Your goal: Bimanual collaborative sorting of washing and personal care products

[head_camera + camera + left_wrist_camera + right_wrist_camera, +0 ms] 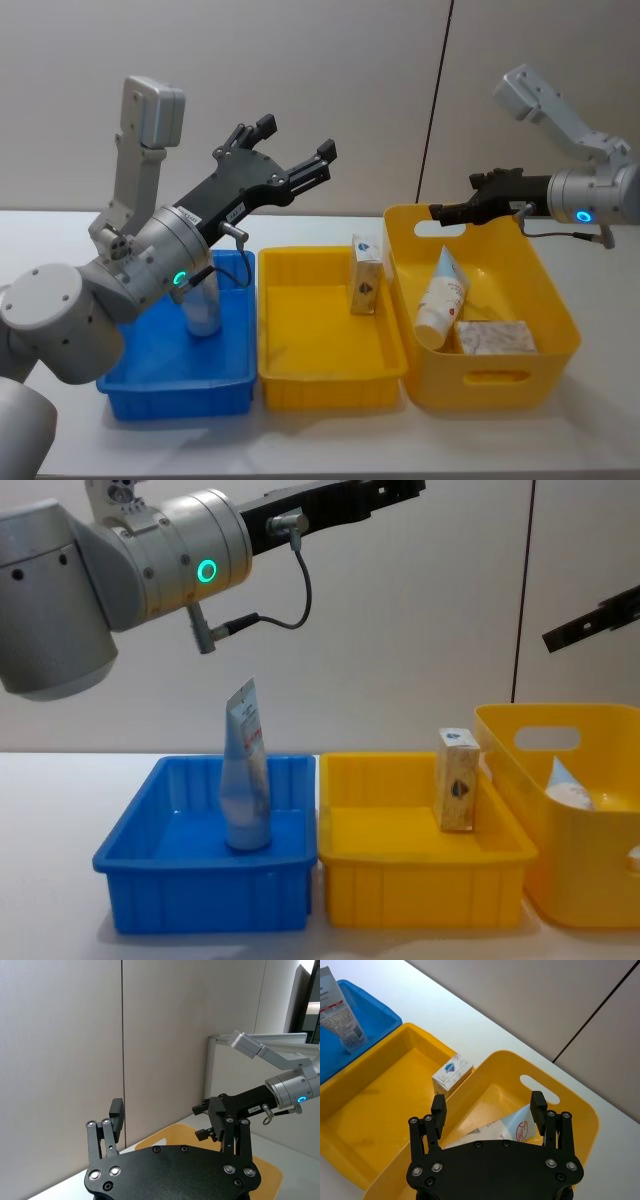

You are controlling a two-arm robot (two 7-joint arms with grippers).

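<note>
**Both grippers raised and empty above the bins**

You held the left gripper (296, 150) high over the shallow yellow bin, fingers spread wide with nothing between them. In the blue bin the blue tube (244, 780) stood upright. You kept the right gripper (440, 212) above the back rim of the deep yellow bin (495, 385), fingers likewise apart and empty. The tan box (366, 275) stood upright in the shallow yellow bin (330, 375), against its right wall. The white tube (441, 297) leaned inside the deep bin, beside a flat box (495, 337). All three bins sat side by side on the desk (600, 420).
</note>
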